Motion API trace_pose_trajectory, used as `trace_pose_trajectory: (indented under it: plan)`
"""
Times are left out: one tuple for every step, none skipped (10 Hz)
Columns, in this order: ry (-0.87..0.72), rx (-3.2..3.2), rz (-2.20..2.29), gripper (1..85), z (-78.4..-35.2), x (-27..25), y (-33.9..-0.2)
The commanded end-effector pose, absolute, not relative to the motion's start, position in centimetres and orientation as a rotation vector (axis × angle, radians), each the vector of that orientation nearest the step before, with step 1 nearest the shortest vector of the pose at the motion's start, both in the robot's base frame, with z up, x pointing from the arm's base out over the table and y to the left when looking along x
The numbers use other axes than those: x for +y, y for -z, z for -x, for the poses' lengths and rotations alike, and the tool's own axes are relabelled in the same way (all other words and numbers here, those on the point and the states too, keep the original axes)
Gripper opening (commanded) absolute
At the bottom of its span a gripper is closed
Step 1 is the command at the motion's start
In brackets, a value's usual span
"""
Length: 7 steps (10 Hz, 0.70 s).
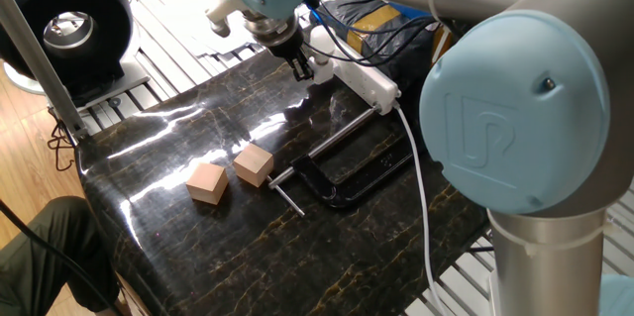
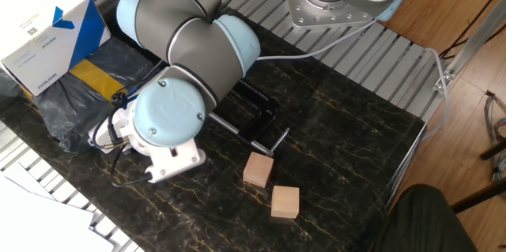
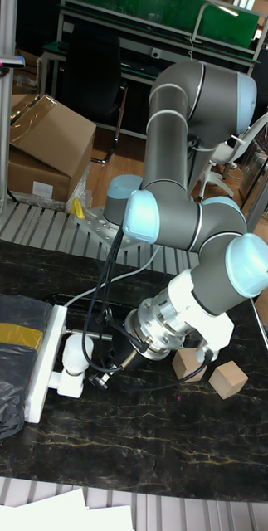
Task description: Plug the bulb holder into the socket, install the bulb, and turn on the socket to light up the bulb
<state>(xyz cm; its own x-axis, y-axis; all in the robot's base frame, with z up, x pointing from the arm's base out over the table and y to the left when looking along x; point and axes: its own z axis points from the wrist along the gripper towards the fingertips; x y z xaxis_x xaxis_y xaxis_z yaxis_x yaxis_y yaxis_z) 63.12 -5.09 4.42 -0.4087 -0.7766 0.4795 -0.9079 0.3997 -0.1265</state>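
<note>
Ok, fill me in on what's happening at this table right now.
The robot arm has its gripper down at the near end of the white power strip, right beside the white bulb sitting in the holder plugged in there. The fingers are closed on nothing. The bulb does not look lit. Two wooden cubes and a black clamp lie untouched on the dark tabletop.

Two fixed cams look down from opposite table sides; tall cam faces my base. All share wooden cubes (image 1: 230,174).
</note>
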Motion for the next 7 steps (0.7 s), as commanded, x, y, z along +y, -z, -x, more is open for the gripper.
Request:
trace_pose_trajectory:
  plan:
    - [-0.536, -2.313, -1.418, 1.0, -62.1, -5.0, -4.6]
    - [-0.538, -2.314, -1.415, 1.0, -62.2, -4.7, -4.6]
    - [-0.537, -2.321, -1.41, 1.0, -62.5, -4.2, -4.9]
    - [-0.539, -2.335, -1.402, 1.0, -62.8, -3.8, -5.1]
    - [-0.518, -2.363, -1.407, 1.0, -63.3, -3.4, -4.9]
    - [-0.521, -2.372, -1.395, 1.0, -63.4, -3.5, -5.3]
    - [-0.514, -2.381, -1.378, 1.0, -63.2, -3.4, -5.7]
